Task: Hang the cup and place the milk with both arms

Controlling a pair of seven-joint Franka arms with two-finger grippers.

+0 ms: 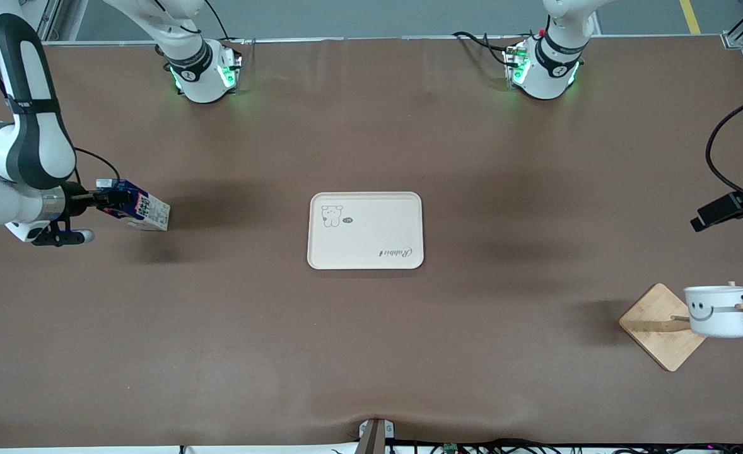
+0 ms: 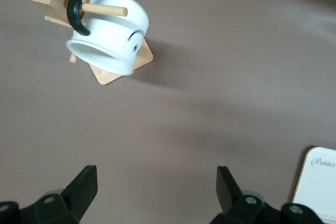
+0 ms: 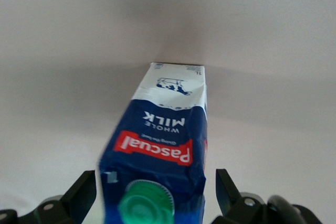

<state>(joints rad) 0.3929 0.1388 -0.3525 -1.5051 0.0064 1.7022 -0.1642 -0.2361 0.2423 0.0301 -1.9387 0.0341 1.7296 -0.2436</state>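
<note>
The milk is a dark-blue carton with a green cap, at the right arm's end of the table, leaning in the front view. My right gripper is open with its fingers on either side of the carton's top. In the right wrist view the milk fills the space between the fingers with small gaps. The cup, white with a smiley face, hangs by its black handle on a wooden rack's peg; it also shows in the left wrist view. My left gripper is open and empty, up over bare table.
The wooden rack stands on a square base at the left arm's end, near the front camera. A cream tray lies at the table's middle; its corner shows in the left wrist view. A black cable hangs at the left arm's end.
</note>
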